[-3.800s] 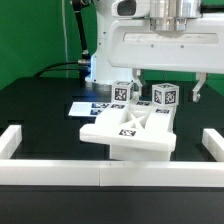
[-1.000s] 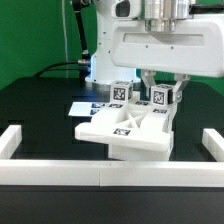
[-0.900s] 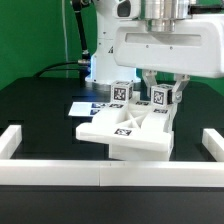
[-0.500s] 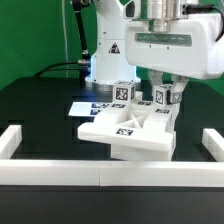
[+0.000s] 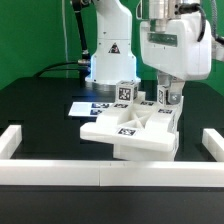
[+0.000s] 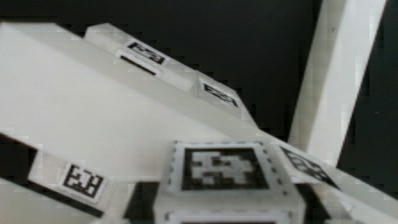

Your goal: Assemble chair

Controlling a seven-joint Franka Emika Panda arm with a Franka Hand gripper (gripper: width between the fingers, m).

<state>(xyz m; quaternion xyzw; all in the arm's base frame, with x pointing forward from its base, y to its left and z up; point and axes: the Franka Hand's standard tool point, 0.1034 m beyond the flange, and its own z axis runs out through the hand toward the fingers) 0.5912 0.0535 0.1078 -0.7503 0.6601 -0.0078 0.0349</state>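
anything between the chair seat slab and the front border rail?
A white block. In the exterior view, the block and bare black table separate the seat slab from the front border rail.

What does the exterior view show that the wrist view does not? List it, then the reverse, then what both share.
Exterior only: the arm, its hand down at a tagged cube, a second cube, the marker board, the border rail and the black table.

Wrist only: a close look at one tag and a row of smaller tags.

Both: white chair parts, including the slab.
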